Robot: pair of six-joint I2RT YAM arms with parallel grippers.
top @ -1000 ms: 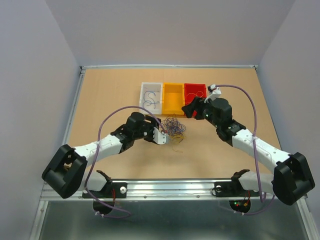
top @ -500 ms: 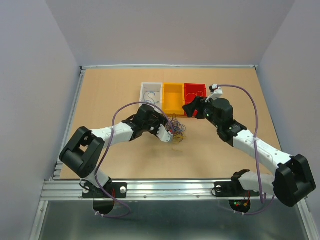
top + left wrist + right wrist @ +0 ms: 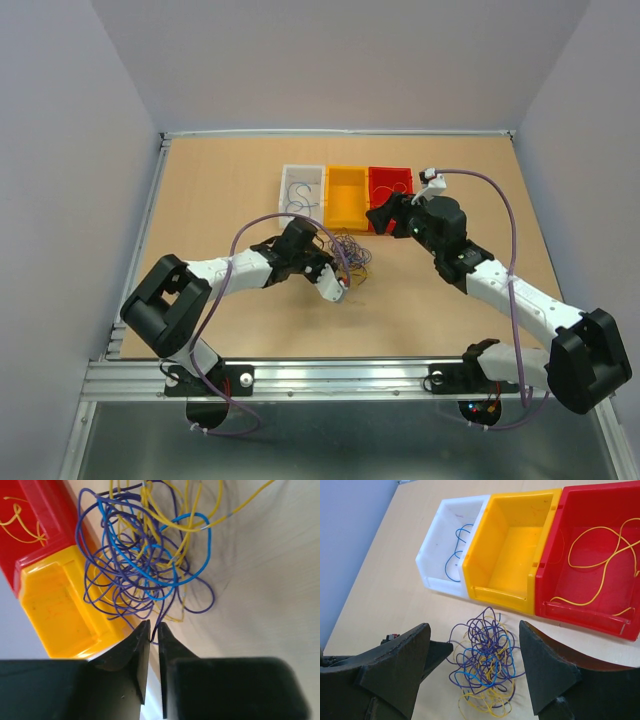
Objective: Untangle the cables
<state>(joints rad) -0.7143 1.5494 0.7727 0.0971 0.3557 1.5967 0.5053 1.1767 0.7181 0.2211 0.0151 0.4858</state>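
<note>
Your left jaws stand almost together at the near fringe of the cables, a purple strand running into the slit, probably to draw one wire free; I cannot tell whether it is pinched. The tangle lies mid-surface, just before the yellow bin. Your right jaws hang wide open and empty beside it, likely waiting to pull against the left.

tbl w/ white bin, yellow bin, red bin + cables

The white bin, yellow bin and red bin are smooth, glossy plastic (faintly scuffed inside); the desk is matt and wood-grained; the cables are plastic-coated and shiny.
</note>
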